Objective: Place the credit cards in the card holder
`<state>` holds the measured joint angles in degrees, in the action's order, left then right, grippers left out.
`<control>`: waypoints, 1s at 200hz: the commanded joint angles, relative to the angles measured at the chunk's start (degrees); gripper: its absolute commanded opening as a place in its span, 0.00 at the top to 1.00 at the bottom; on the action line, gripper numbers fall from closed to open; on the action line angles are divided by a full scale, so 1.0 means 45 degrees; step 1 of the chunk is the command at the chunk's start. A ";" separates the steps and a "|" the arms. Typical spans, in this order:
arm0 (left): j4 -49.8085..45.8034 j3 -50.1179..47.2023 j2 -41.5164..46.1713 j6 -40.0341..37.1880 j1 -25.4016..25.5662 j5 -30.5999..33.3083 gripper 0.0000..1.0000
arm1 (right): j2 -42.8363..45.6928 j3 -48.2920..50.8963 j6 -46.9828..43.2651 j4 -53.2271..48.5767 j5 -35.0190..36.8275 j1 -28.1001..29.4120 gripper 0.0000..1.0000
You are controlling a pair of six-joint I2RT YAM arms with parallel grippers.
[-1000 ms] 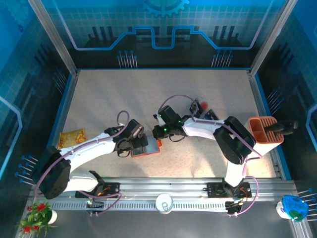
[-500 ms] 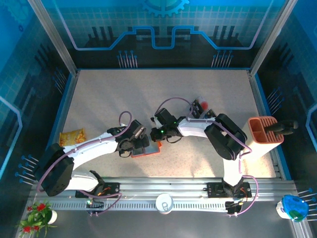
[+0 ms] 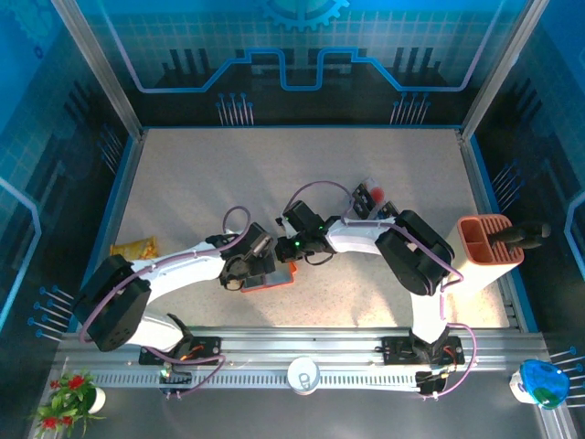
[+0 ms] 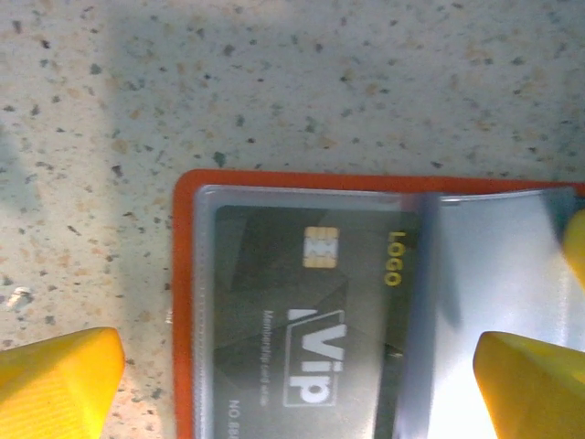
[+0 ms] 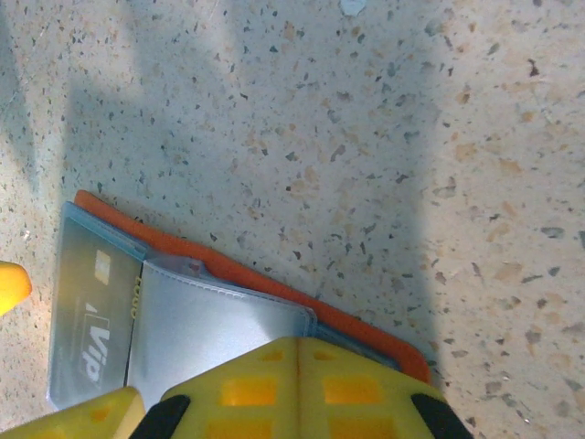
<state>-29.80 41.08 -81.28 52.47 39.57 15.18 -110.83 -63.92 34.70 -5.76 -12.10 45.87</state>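
Top external view: both arms were bent inward from the near rail, wrists meeting over the card holder (image 3: pixel 279 280). It lay open on the table (image 3: pixel 366 293) just toward 6 o'clock of centre, with bare surface on every side. The left gripper (image 3: pixel 259 267) hung above it, spread wide and grasping nothing. From the left wrist, a dark VIP card (image 4: pixel 311 366) sat tucked inside, its lower edge cut off. The right gripper (image 5: pixel 297 384), at the holder's 1 o'clock, was clenched; whether it touched the holder could not be told. Farther out, at 2 o'clock, loose credit cards (image 3: pixel 386 211) lay half hidden behind the right arm.
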 commanded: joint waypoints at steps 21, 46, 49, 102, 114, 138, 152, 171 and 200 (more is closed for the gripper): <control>-0.0436 -0.0386 -0.0499 -0.0023 0.0115 0.0586 0.01 | 0.0524 -0.0051 0.0189 -0.0262 -0.0038 0.0140 0.97; -0.0186 -0.0608 -0.0588 -0.0037 0.0121 0.0510 0.01 | 0.1048 0.0143 0.0335 -0.0261 0.0167 0.0103 0.84; -0.0166 -0.0630 -0.0591 -0.0028 0.0116 0.0498 0.01 | 0.1080 0.0142 0.0353 -0.0263 0.0183 0.0091 0.83; 0.0048 -0.0998 -0.0234 0.0020 0.0131 0.0464 0.02 | 0.0848 0.0160 0.0657 -0.0094 0.0081 0.0174 0.72; 0.0060 -0.1057 -0.0110 0.0021 0.0131 0.0504 0.02 | 0.0694 0.0113 0.0725 -0.0034 0.0032 0.0239 0.72; 0.0060 -0.1150 0.0109 -0.0014 0.0125 0.0565 0.02 | 0.0300 -0.0009 0.0824 -0.0009 -0.0023 0.0373 0.72; 0.0080 -0.1197 0.0180 -0.0004 0.0128 0.0564 0.02 | 0.0055 -0.0087 0.0878 -0.0019 -0.0049 0.0418 0.72; 0.0106 -0.1247 0.0247 -0.0016 0.0117 0.0572 0.02 | -0.0281 -0.0150 0.0978 0.0068 -0.0176 0.0474 0.72; 0.0138 -0.1307 0.0307 0.0006 0.0113 0.0595 0.02 | -0.0490 -0.0258 0.1165 0.0250 -0.0533 0.0519 0.73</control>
<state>-26.81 36.99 -80.40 52.45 39.92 17.02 -110.87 -64.29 38.63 -4.71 -12.49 47.33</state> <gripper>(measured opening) 0.977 0.279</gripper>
